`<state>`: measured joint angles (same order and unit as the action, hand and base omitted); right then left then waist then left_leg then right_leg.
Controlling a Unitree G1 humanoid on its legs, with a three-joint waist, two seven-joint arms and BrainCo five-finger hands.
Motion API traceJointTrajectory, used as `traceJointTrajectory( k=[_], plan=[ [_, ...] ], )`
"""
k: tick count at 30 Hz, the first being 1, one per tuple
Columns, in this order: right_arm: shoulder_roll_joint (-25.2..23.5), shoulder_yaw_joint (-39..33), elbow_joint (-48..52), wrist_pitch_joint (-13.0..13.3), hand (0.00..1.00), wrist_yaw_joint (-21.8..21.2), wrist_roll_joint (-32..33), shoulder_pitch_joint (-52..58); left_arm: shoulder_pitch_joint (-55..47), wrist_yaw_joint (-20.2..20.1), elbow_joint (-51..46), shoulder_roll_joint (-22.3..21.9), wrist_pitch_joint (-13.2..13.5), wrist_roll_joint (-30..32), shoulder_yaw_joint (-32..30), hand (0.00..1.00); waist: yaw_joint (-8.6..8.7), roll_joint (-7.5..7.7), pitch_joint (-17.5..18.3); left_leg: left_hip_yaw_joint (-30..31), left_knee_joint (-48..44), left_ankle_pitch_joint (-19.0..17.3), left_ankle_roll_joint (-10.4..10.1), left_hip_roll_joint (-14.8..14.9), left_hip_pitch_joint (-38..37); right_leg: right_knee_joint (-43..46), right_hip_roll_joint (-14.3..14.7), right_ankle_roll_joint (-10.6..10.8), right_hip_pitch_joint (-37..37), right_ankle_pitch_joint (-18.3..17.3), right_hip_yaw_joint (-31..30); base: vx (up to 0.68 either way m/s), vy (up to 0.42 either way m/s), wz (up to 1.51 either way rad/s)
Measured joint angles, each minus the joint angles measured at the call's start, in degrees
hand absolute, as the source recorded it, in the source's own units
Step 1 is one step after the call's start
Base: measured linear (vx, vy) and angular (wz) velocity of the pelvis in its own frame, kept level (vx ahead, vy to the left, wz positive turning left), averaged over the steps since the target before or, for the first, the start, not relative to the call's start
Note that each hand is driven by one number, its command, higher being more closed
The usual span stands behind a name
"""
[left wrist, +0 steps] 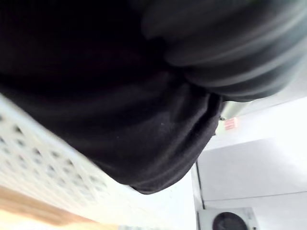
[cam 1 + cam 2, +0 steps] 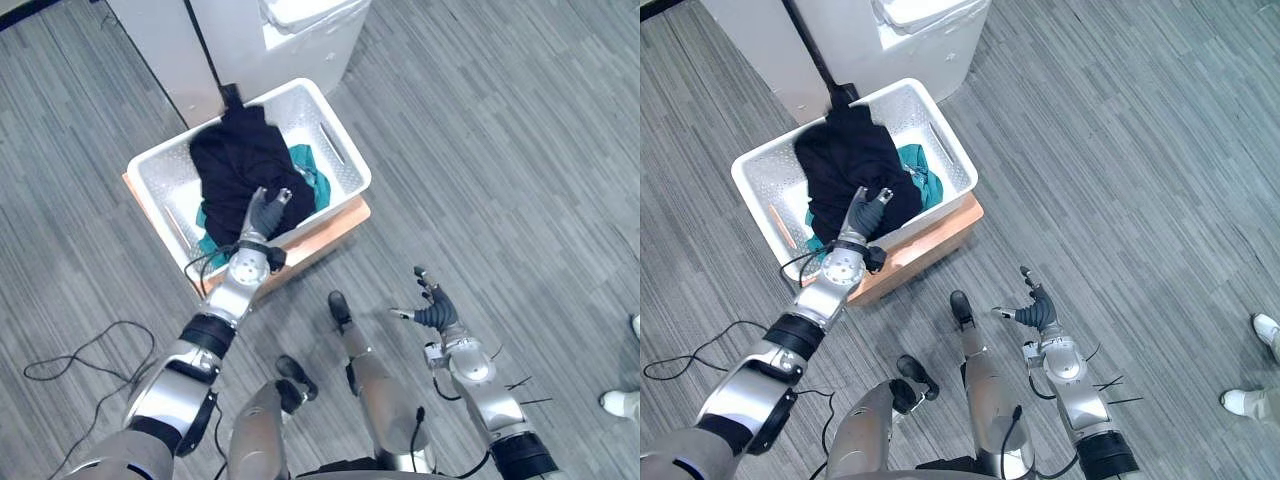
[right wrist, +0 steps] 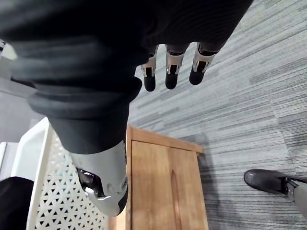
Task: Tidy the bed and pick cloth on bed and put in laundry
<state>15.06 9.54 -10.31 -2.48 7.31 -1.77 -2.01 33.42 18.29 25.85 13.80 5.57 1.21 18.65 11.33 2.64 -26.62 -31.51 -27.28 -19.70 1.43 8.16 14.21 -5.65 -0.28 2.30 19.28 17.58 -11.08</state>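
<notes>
**Black cloth heaped in the laundry basket, left hand on it**

Grey plank floor runs across the whole scene. At the far side stand white cabinets, just beyond the basket. The basket is white with perforated walls and sits on a low wooden platform, far and to the left.

The black cloth covers most of the basket's inside, piled high. One end hangs over the far rim and the other reaches the near rim. A teal cloth peeks out from under it on the right side and at the near left corner.

The left arm stretches out to the basket's near rim, where the hand lies on the black cloth. Its fingers merge with the dark fabric — I cannot tell whether they grip it or only rest there.

The right hand hangs above bare floor, near and to the right, well apart from the basket. Its fingers are spread and relaxed, with the thumb out and nothing in it.

A person's white shoe shows at the right edge.
</notes>
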Motion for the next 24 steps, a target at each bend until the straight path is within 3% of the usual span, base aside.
traceJointTrajectory(
  k=[7, 13, 16, 19, 24],
  plan=[
    [0.0, -0.06, 0.0, -0.03, 0.0, 0.08, -0.62, -0.03, 2.41, 5.7, 3.18, -0.03, -5.12, 0.94, -2.38, 0.0, -0.63, -0.08, -0.04, 0.59, -1.27, -0.44, -0.55, 1.04, 0.74, -0.01, 0.6, 0.31, -0.01, 0.19, 0.46, -0.01, -0.004, 0.02],
    [-0.04, 0.0, 0.02, -0.08, 0.0, 0.0, -0.55, 0.08, 4.08, 12.21, 5.28, 1.84, -4.97, 0.5, -8.39, 0.0, -1.8, -0.12, -0.03, 1.56, -1.6, -0.21, -0.22, 1.36, 1.17, -0.01, 0.64, 0.28, -0.22, 0.29, 1.77, -0.01, 0.011, 0.09],
    [-0.06, 0.0, 0.06, -0.02, 0.0, -0.02, -0.51, 0.96, 4.05, 13.69, 5.27, 2.58, -3.47, 0.49, -9.89, 0.0, -3.03, -0.14, -0.04, 1.89, -1.3, -0.2, -0.23, 1.35, -0.06, -0.04, 0.67, 0.28, -1.56, 0.28, 1.98, 0.01, 0.019, 0.07],
    [-0.08, -0.06, 0.19, 0.75, 0.0, -0.14, -0.51, 2.48, 3.17, 14.68, 3.5, 3.3, -0.26, 0.42, -12.15, 0.0, -3.29, -0.29, 0.11, 3.26, -0.22, -0.02, -0.42, 0.92, -2.23, -0.1, 0.5, 0.19, -3.99, 0.17, 2.34, 0.0, 0.035, 0.22],
    [-0.14, -0.49, -6.68, 1.68, 0.0, -2.8, -0.6, 5.01, -6.9, 14.71, -6.23, 3.08, 5.42, -3.66, -14.64, 0.0, -4.54, -2.09, 4.93, 4.85, 4.6, 1.79, -1.21, -0.74, -5.74, -0.09, -0.25, -0.45, -6.76, -1.93, 3.95, 0.05, -0.003, 0.22]
  ],
)
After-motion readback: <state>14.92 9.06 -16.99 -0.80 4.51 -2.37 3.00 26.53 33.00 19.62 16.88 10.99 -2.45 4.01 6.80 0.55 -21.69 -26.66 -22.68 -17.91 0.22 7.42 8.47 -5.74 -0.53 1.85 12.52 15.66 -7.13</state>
